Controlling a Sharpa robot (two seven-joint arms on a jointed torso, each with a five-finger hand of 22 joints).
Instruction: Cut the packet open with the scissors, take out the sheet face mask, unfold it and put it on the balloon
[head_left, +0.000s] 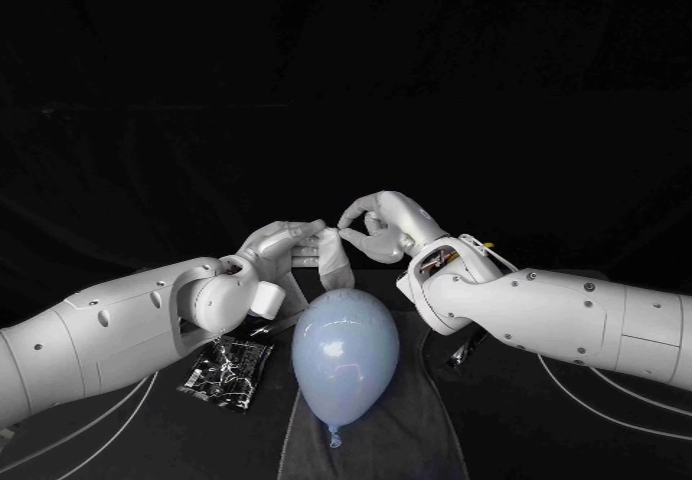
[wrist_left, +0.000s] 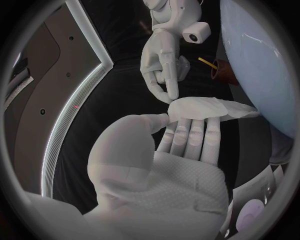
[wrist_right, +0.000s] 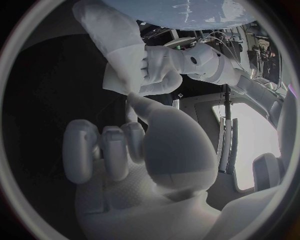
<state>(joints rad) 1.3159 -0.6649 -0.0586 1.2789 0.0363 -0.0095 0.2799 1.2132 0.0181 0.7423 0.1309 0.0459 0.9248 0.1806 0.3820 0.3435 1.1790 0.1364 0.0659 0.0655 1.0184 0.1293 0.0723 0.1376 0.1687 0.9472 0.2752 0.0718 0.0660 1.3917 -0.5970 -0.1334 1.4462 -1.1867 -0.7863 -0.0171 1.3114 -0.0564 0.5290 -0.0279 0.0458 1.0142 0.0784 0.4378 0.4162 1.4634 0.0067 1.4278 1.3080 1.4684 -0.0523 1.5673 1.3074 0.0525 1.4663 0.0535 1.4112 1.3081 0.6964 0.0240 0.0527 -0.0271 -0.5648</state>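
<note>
The pale blue balloon (head_left: 346, 345) lies on a dark cloth (head_left: 411, 440) in front of me, knot toward me. Above its far end my left hand (head_left: 286, 246) holds the folded white sheet face mask (head_left: 335, 262), which hangs down toward the balloon. In the left wrist view the sheet face mask (wrist_left: 209, 107) lies across my left hand's (wrist_left: 181, 165) fingertips, under the thumb. My right hand (head_left: 378, 222) pinches the mask's upper end with thumb and a finger. The right wrist view shows the mask (wrist_right: 119, 50) at my right hand's (wrist_right: 144, 150) thumb tip.
The cut black and silver packet (head_left: 228, 372) lies on the table left of the balloon, under my left forearm. A dark slim object (head_left: 464, 350), possibly the scissors, lies right of the balloon, partly hidden by my right forearm.
</note>
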